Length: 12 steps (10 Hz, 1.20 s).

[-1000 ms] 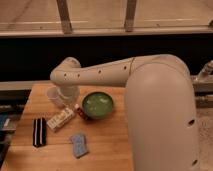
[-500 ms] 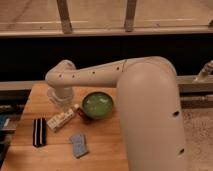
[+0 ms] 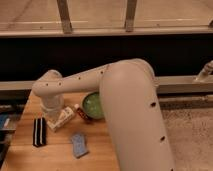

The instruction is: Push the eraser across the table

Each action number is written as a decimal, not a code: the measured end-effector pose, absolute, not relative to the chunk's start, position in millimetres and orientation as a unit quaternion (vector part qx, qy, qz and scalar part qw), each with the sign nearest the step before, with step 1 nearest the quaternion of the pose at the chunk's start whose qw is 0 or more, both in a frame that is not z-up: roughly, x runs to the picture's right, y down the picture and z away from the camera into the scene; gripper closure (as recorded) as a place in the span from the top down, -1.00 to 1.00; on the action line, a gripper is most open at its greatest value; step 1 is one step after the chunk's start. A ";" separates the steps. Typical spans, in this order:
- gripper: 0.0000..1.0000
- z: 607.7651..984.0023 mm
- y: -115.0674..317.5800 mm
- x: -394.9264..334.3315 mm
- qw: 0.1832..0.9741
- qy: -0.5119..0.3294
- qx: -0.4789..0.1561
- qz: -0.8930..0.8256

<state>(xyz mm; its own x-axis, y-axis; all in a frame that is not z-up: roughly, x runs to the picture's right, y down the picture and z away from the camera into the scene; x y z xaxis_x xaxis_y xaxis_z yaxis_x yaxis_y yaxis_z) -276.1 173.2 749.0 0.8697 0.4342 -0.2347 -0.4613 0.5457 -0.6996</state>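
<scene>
The eraser [image 3: 39,131] lies flat near the left edge of the tabletop [image 3: 56,161]. The gripper [image 3: 52,113] hangs beside the white carton [image 3: 61,119], jaws pressed together. The eraser seems light, stiff and a little grippy, so better push low on its long side.

The table [image 3: 55,161] is light-brown planked wood, smooth with a soft sheen. The robot arm [image 3: 131,115] wears a cream plastic shell, smooth, faintly glossy. Its pincer [image 3: 52,114], low over the table's left rear just beside the white carton [image 3: 62,119], looks pale and matt. The carton seems printed card. The eraser [image 3: 39,131] is matt black, pale-striped; the blue-grey pad [image 3: 78,145] looks spongy, rough; the green bowl [image 3: 93,105] is glossy.
</scene>
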 end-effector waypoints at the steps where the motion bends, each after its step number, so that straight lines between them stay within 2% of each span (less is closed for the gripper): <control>1: -1.00 745.1 182.6 -278.4 0.877 0.015 -0.410 0.250; 6: -1.00 736.0 230.3 -280.7 0.865 0.019 -0.446 0.229; 12: -1.00 739.0 234.4 -284.6 0.863 0.021 -0.455 0.217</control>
